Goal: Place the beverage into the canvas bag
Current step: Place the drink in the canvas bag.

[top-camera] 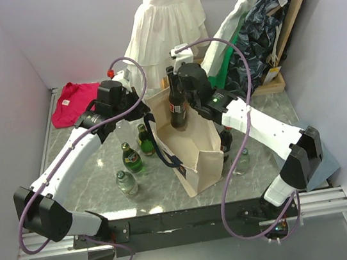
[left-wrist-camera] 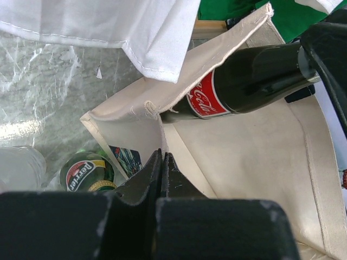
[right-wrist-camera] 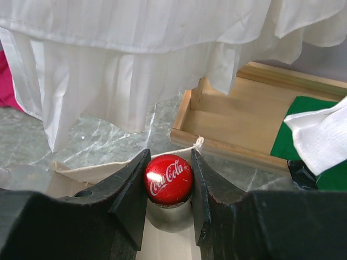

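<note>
While the left end effector (left-wrist-camera: 161,165) pinches the rim of the canvas bag (top-camera: 198,160), the right end effector (right-wrist-camera: 169,165) clamps a cola bottle (top-camera: 177,109) upright at its mouth.

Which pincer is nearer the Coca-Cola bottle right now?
Right. The right pincer grips the Coca-Cola bottle by its top, over the canvas bag; the left pincer pinches the bag's rim, beside the bottle.

Test booth: plain walls (top-camera: 3,70), hung garments (top-camera: 165,24)
</note>
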{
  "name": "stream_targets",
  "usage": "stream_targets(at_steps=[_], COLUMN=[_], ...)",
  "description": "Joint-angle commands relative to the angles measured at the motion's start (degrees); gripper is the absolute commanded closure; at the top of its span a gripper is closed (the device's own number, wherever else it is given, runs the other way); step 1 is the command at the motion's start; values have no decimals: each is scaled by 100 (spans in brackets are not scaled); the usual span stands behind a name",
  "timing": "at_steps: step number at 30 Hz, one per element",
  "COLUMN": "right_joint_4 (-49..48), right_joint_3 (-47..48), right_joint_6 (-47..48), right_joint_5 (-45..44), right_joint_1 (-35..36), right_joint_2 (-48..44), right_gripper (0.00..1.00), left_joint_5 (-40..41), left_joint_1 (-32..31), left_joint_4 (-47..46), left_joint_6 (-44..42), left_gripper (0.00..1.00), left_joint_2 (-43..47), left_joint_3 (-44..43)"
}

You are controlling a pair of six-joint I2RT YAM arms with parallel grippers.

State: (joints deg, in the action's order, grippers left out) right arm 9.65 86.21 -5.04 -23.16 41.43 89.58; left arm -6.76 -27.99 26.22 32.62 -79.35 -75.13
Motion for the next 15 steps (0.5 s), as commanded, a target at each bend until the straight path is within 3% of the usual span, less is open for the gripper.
stream_targets(at_steps=[1, 15], right_joint_4=[-1826, -2345], right_joint_3=[89, -474], right_joint_6=[29, -94], right_joint_5=[-339, -409], right_joint_1=[-3, -3], right_joint_2=[-705, -495], right_gripper=[100, 100], left_joint_5=[-97, -115], left_joint_1=[-66, -66], left_joint_4=[296, 384], left_joint_6=[-54, -133], left_gripper=[99, 99], left_joint_2=[8, -28], left_joint_3=[-142, -168])
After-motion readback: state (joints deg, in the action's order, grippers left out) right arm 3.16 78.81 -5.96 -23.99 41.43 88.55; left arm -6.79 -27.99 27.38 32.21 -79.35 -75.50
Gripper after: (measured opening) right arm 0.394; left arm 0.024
